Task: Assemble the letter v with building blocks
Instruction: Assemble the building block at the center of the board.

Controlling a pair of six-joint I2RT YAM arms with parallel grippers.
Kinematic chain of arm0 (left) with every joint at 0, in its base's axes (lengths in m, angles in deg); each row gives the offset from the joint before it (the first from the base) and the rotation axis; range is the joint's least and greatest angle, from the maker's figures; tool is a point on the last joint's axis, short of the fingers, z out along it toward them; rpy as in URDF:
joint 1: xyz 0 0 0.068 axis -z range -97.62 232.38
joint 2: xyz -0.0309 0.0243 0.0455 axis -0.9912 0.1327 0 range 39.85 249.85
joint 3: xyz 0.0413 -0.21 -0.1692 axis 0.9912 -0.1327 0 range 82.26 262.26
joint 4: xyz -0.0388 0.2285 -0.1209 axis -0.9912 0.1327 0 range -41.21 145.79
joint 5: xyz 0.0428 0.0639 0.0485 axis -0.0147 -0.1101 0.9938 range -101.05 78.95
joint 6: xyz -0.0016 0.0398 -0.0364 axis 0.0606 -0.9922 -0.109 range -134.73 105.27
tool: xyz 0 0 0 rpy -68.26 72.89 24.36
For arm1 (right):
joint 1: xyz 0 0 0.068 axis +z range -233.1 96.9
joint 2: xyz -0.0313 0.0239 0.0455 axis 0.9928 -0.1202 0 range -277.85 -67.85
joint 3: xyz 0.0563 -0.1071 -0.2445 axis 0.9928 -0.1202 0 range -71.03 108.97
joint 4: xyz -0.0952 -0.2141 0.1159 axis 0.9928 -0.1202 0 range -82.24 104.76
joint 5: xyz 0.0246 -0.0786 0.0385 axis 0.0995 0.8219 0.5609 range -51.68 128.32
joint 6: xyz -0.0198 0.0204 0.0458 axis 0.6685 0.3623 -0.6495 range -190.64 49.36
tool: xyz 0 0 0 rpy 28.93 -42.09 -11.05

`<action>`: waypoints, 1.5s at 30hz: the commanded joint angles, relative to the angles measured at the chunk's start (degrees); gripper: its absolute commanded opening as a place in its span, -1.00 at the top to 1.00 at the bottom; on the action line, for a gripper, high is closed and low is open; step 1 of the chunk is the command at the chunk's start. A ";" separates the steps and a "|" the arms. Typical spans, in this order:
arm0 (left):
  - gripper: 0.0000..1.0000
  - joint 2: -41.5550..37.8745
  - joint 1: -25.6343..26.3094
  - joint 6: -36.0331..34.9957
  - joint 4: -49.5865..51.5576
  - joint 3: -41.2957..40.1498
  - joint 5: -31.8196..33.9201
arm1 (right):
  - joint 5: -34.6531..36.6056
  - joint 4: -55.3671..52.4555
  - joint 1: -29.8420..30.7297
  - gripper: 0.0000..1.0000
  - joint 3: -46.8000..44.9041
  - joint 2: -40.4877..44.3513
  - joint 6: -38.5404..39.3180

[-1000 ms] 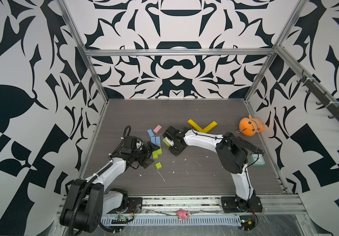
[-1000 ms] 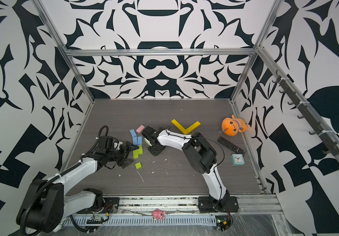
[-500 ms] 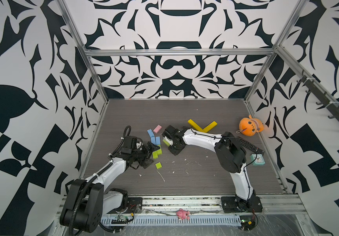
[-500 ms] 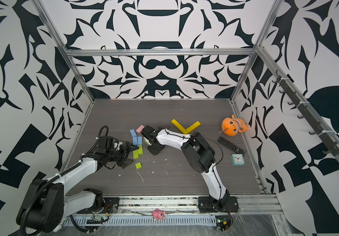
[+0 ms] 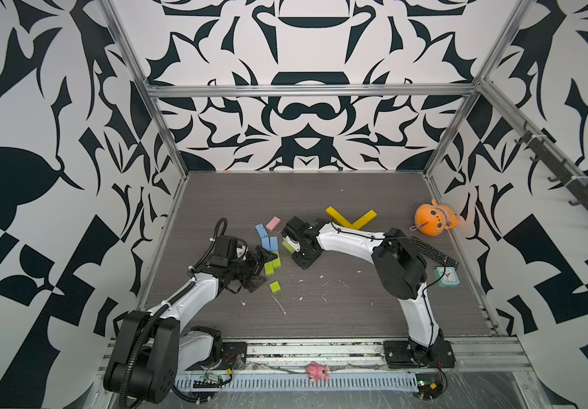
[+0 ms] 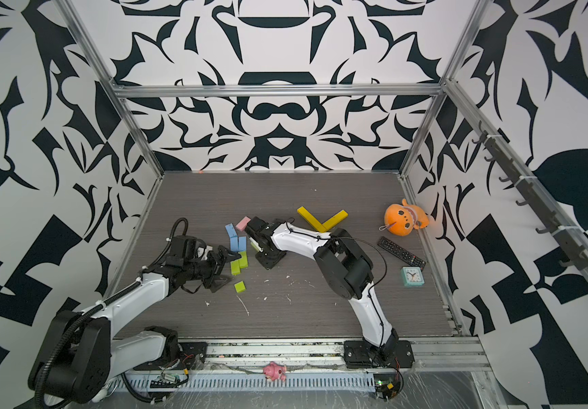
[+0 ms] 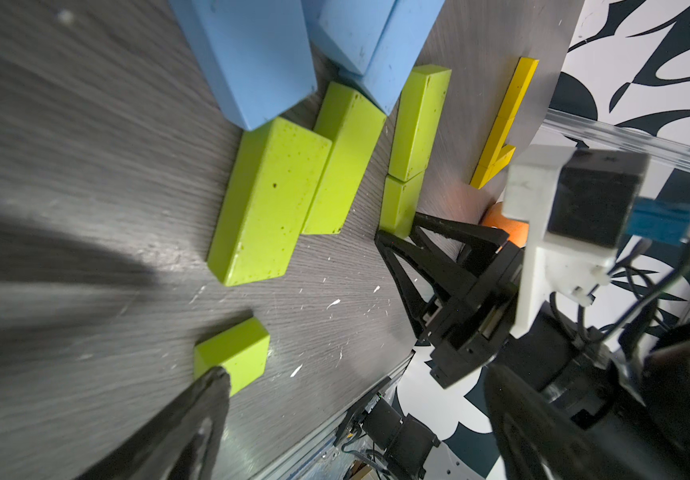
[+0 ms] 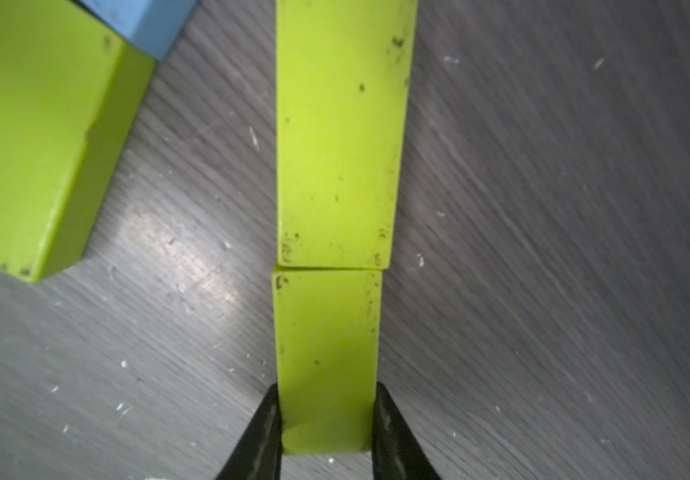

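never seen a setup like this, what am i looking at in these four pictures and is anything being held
This is a robot with two arms, a left arm and a right arm, bolted to a grey table in a patterned booth. The two wide pictures come from one twin-lens camera overhead, so they nearly match. Each close-up comes from a camera on an arm's wrist. On the table lie blocks: yellow blocks laid as a V, blue blocks, a pink block and lime green blocks. The orange plush toy, remote control and clock are bystanders. The left arm's fingers are spread wide and hold nothing. The right arm's fingers flank a small green block lying end to end with a longer green block; whether they pinch it cannot be told.
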 commanded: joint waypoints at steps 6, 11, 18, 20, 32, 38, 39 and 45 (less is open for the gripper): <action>-0.99 -1.15 0.09 -0.15 1.23 -0.76 0.69 | 0.84 0.61 -0.68 0.19 0.38 -2.48 -0.58; -0.99 -1.06 0.13 -0.32 1.40 -0.66 0.70 | 0.75 0.56 -0.68 0.19 0.34 -2.47 -0.47; -0.99 -0.94 0.08 -0.33 1.27 -0.62 0.92 | 0.92 0.61 -0.78 0.23 0.35 -2.48 -0.51; -0.99 -0.93 0.16 -0.29 1.35 -0.63 0.92 | 0.94 0.61 -0.86 0.23 0.38 -2.48 -0.49; -0.99 -0.78 0.08 -0.39 1.36 -0.55 0.93 | 0.93 0.56 -0.98 0.11 0.53 -2.66 -0.48; -0.99 -0.79 0.08 -0.34 1.36 -0.68 0.99 | 0.85 0.15 -0.90 0.06 1.43 -3.27 -0.51; -0.99 -0.82 0.10 -0.36 1.36 -0.67 0.98 | 0.76 0.04 -0.94 0.05 1.70 -3.43 -0.47; -0.99 -0.95 0.15 -0.36 1.37 -0.90 0.91 | 0.42 -0.45 -0.98 0.01 3.10 -4.48 -0.53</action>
